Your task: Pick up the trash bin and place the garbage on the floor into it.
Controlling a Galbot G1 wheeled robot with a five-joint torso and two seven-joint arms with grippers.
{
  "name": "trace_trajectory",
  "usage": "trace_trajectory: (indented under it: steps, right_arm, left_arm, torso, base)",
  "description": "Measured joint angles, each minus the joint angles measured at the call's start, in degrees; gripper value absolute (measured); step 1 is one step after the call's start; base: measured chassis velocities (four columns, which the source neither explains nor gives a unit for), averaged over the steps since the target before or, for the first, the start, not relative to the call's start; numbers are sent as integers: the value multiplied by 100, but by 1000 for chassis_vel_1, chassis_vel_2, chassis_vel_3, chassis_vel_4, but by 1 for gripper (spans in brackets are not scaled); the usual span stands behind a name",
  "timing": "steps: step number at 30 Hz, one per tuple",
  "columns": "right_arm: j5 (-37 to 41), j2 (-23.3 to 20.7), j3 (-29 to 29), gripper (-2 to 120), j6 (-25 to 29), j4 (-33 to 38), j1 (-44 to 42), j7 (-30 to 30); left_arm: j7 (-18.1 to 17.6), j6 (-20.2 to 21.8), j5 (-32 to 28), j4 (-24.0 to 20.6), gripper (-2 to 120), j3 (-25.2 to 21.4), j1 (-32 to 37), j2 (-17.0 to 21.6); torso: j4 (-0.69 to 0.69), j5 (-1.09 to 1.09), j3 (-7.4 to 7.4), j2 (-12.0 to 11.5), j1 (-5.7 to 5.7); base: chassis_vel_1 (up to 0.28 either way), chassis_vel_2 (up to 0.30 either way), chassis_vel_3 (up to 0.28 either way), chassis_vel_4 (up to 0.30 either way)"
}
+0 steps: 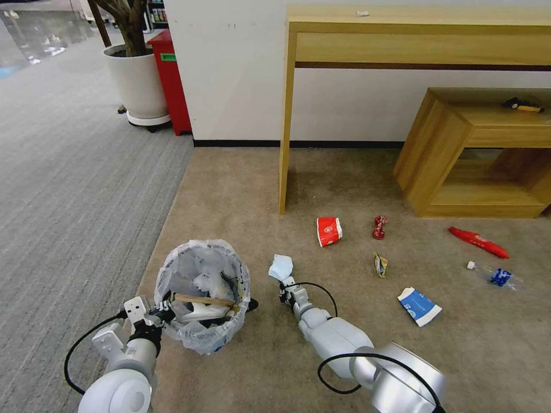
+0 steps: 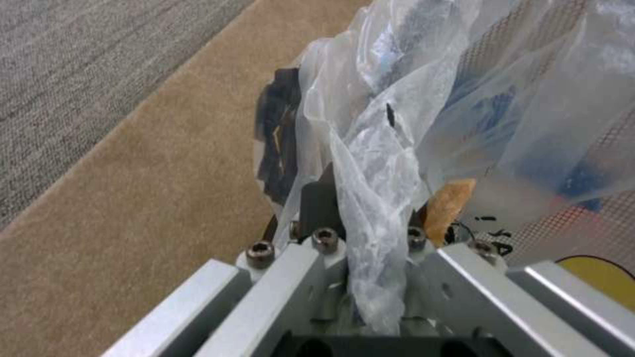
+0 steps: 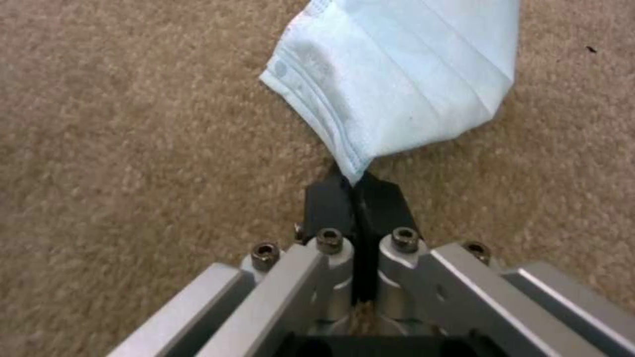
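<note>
Right wrist view: pleated pale-blue mask [image 3: 404, 79].

Stretching out as beige carpet [image 1: 241, 189], bordering grey ribbed carpet [image 1: 69, 189] on the robot's left. Lying on the beige part, well apart from one another: a red paper cup [image 1: 329, 231] on its side, a crumpled red wrapper [image 1: 379, 226], a small yellowish wrapper [image 1: 380, 264], a blue-white carton [image 1: 419, 306], a long red wrapper [image 1: 478, 241] and a clear bottle [image 1: 496, 276]. Standing on it by the wall: a tall wooden table [image 1: 285, 132] and a low wooden shelf [image 1: 436, 166].
</note>
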Motion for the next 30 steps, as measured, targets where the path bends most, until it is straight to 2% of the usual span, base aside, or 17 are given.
trace_trajectory:
  steps: [3,5,17,20,30]
  right_arm:
    - [33,-1,17,6,-4,-3,15,-11]
    - [49,-2,23,0,17,-6,17,-62]
    - [106,0,16,0,242,24,55,-277]
    - [118,2,-50,0,524,250,96,-417]
    - [110,5,-208,0,886,807,104,-561]
  left_arm:
    - [0,-1,-3,-12,0,-1,2,5]
    - [0,-1,-3,-11,0,5,0,-8]
    - [14,-17,34,28,0,1,20,-37]
    - [19,-20,48,68,0,2,0,-56]
    - [20,-24,49,225,0,-19,-85,-52]
  torso:
    - [0,0,0,0,0]
    - [0,-1,0,0,0]
    - [0,0,0,0,-1]
    - [1,1,-1,1,-1]
    - [1,1,-1,1,-1]
  base:
    - [0,0,0,0]
    - [0,0,0,0]
    - [0,0,0,0]
    - [0,0,0,0]
    - [0,0,0,0]
